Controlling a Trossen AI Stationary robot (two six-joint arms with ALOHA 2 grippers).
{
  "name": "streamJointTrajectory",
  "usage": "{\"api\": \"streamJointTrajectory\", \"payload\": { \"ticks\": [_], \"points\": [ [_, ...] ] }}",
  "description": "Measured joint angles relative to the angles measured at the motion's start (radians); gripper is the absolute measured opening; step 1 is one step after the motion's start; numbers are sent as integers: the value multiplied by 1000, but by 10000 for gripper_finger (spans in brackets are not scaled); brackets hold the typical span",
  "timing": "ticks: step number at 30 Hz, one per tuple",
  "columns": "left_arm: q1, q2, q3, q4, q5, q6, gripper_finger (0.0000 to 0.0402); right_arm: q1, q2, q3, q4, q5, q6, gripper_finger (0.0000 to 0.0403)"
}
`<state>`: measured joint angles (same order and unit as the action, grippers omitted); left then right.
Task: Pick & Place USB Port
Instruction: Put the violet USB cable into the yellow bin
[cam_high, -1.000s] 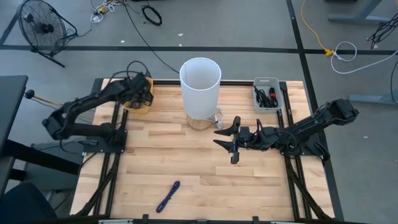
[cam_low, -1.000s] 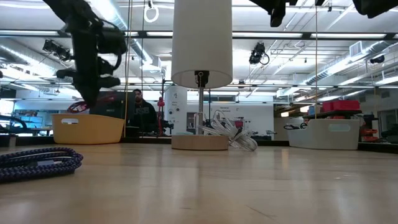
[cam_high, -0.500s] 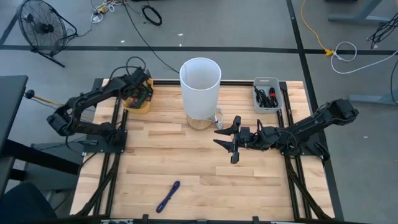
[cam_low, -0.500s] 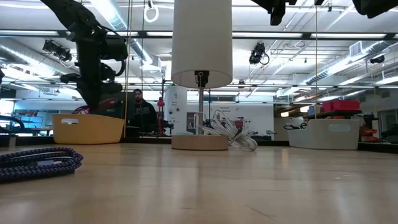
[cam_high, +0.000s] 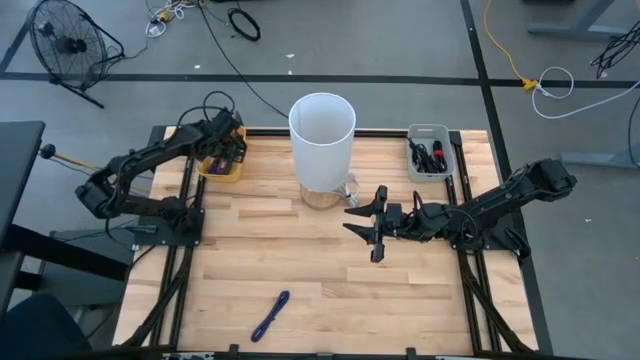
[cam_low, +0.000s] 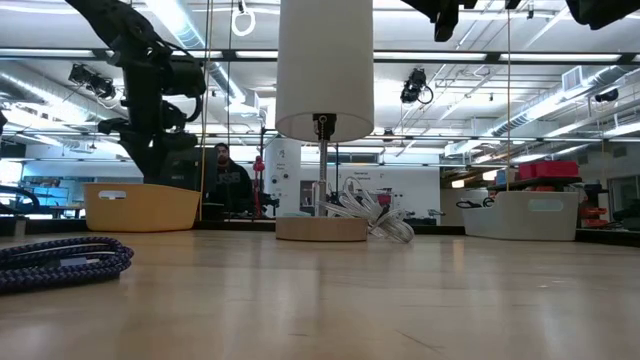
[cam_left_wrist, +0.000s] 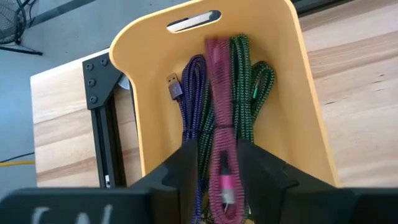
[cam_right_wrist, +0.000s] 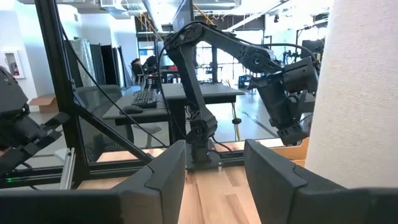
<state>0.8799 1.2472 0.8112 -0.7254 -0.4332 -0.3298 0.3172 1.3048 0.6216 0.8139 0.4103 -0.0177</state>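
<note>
A yellow bin (cam_left_wrist: 286, 93) stands at the table's far left corner (cam_high: 222, 165) and holds a purple cable (cam_left_wrist: 193, 93) and a green one (cam_left_wrist: 244, 81). My left gripper (cam_left_wrist: 217, 149) hangs over the bin, pointing steeply down, fingers open. A pink USB cable (cam_left_wrist: 221, 124) shows blurred in the gap between them, over the cables in the bin. My right gripper (cam_high: 365, 222) waits open and empty at mid-table, right of the lamp. Another blue-purple cable (cam_high: 270, 315) lies on the table near the front edge. My left gripper points down into the bin from above, and the pink cable (cam_left_wrist: 222, 177) runs lengthwise through the gap between its open fingers. The cable is blurred, and I cannot tell whether either finger touches it.
A lamp with a tall white shade (cam_high: 322, 135) stands on a round wooden base (cam_low: 322, 228) at the far middle, with its clear cord (cam_low: 375, 215) bundled beside it. A grey bin (cam_high: 430, 152) with dark cables sits at the far right. A person sits beyond the table.
My left gripper has shifted a little toward the table's far left corner, over the yellow bin, and is still moving slowly. The pink cable, which showed below the gripper above the bin's rim in the low view, has dropped out of sight there.
</note>
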Motion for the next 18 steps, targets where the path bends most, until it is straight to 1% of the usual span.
{"api": "streamJointTrajectory", "payload": {
  "ticks": [3,5,6,8,10,12,15,18],
  "points": [
    [0,0,0,6,0,3,130,0,0,0,0,0,0,165],
    [0,-1,0,17,12,35,134,0,0,0,0,0,0,165],
    [-2,-4,0,16,39,60,135,0,0,0,0,0,0,165],
    [-3,-17,11,-9,130,105,136,0,0,0,0,0,0,165],
    [-13,-32,40,-45,236,105,136,0,0,0,0,0,0,165],
    [-37,-52,73,-88,317,96,137,-3,0,0,0,0,0,165],
    [-110,-91,100,-117,394,79,137,-9,0,0,0,0,0,165],
    [-215,-141,101,-132,437,44,137,-11,0,0,-4,0,0,165]
  ]
}}
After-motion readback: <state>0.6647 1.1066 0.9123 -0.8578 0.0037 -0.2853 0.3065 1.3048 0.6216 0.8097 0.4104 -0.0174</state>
